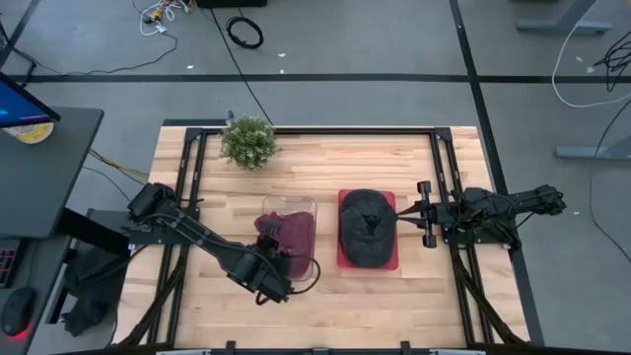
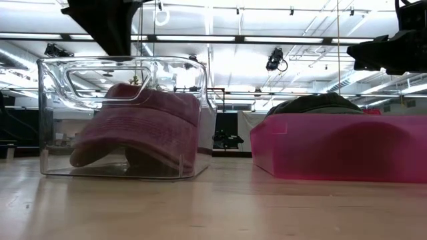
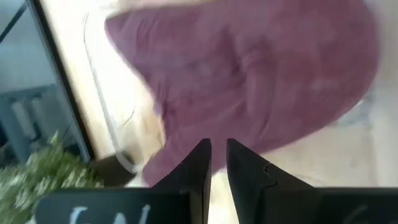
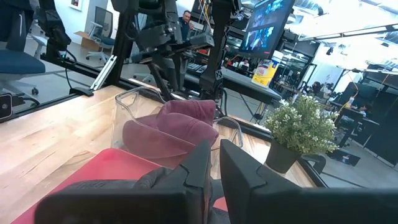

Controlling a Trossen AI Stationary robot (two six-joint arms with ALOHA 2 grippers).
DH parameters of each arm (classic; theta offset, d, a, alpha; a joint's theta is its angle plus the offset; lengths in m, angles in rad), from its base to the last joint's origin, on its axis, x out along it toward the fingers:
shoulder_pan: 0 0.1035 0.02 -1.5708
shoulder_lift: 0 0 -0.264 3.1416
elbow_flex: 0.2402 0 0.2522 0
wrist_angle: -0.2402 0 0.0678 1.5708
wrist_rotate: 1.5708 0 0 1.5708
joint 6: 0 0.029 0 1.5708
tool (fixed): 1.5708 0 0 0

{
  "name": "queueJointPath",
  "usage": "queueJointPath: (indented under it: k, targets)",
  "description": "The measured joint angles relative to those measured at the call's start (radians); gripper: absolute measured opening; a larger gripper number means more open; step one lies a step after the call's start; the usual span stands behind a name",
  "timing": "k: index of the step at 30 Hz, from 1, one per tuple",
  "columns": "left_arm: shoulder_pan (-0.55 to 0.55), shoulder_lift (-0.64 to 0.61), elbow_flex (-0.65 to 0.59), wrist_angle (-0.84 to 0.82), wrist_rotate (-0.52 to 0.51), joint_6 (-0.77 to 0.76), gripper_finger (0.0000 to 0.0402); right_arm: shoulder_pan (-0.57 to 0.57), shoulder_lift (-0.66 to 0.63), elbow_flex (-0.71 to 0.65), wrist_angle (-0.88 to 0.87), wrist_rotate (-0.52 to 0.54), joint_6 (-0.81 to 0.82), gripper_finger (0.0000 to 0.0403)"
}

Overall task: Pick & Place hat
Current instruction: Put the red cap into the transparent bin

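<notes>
A maroon hat (image 1: 286,235) (image 2: 140,127) lies inside a clear plastic bin (image 1: 289,202) (image 2: 53,113) at the table's middle. A dark grey hat (image 1: 365,225) (image 2: 313,103) rests on a red tray (image 1: 389,258) (image 2: 333,147) just right of the bin. My left gripper (image 1: 278,276) (image 3: 217,152) hovers at the bin's near side, above the maroon hat (image 3: 249,81), slightly open and empty. My right gripper (image 1: 406,210) (image 4: 214,155) hangs at the tray's right edge, pointing left over the dark hat (image 4: 165,180), shut and empty.
A small potted plant (image 1: 247,141) (image 4: 298,127) stands near the table's far edge, left of centre. Black frame rails run along the table's left and right sides. Bare wood lies in front of the bin and tray and on the far right.
</notes>
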Motion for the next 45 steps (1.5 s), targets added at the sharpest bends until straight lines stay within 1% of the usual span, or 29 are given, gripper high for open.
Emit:
queueJointPath:
  k: [6,11,18,24,28,31,32,35,37,39,41,45]
  targets:
    - [0.002,0.000,0.000,-0.115,-0.068,-0.145,0.0044,0.000,0.000,0.000,0.000,0.000,0.000,0.0039]
    - [0.006,0.000,0.000,-0.123,-0.077,-0.201,0.0044,0.000,0.000,0.000,0.000,0.000,0.000,0.0039]
    - [0.027,0.000,-0.013,-0.119,-0.085,-0.204,0.0044,0.000,0.000,0.000,0.000,0.000,0.000,0.0039]
    - [0.066,0.000,-0.113,-0.104,-0.101,-0.202,0.0044,0.000,0.000,0.000,0.000,0.000,0.000,0.0039]
    - [0.094,0.000,-0.195,-0.037,-0.102,-0.202,0.0044,0.000,0.000,0.000,0.000,0.000,0.000,0.0039]
    - [0.126,-0.001,-0.257,0.104,-0.105,-0.142,0.0044,0.000,0.000,0.000,0.000,0.000,0.000,0.0039]
    - [0.138,-0.001,-0.276,0.157,-0.101,-0.110,0.0044,0.000,0.000,0.000,0.000,0.000,0.000,0.0039]
    - [0.178,-0.005,-0.313,0.278,-0.021,-0.031,0.0044,0.000,0.000,0.000,0.000,0.000,0.000,0.0039]
    - [0.204,0.002,-0.327,0.301,0.057,-0.023,0.0044,0.000,0.000,0.000,0.000,0.000,0.000,0.0039]
    - [0.228,-0.001,-0.327,0.296,0.110,-0.051,0.0044,0.000,0.000,0.000,0.000,0.000,0.000,0.0039]
    - [0.247,-0.001,-0.327,0.300,0.133,-0.091,0.0044,0.000,0.000,0.000,0.000,0.000,0.000,0.0039]
    - [0.273,-0.001,-0.327,0.304,0.135,-0.121,0.0044,0.000,0.000,0.000,0.000,0.000,0.000,0.0039]
